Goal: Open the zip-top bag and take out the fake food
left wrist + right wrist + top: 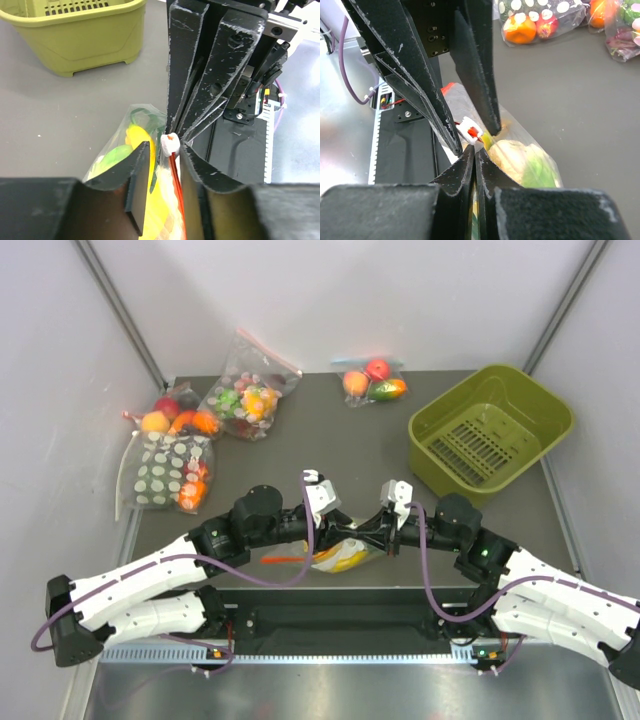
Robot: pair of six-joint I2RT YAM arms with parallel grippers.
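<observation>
The zip-top bag (340,558) hangs from my right gripper above the table's near edge, holding yellow bananas (137,140) and a pale green lettuce head (525,160). Its red-orange zip strip (176,180) ends in a white slider (469,131). My left gripper (165,150) is open, its fingers on either side of the zip strip just behind the slider. My right gripper (475,150) is shut, pinching the bag's clear top edge just below the slider. In the top view the left gripper (335,530) and right gripper (372,530) meet tip to tip over the bag.
A green slotted basket (490,430) stands at the right rear. A white-dotted bag (170,472), a bag of multicolour pieces (245,395) and a clear bag of fruit (175,418) lie at the left rear. A small bag of fruit (373,382) lies at the back centre.
</observation>
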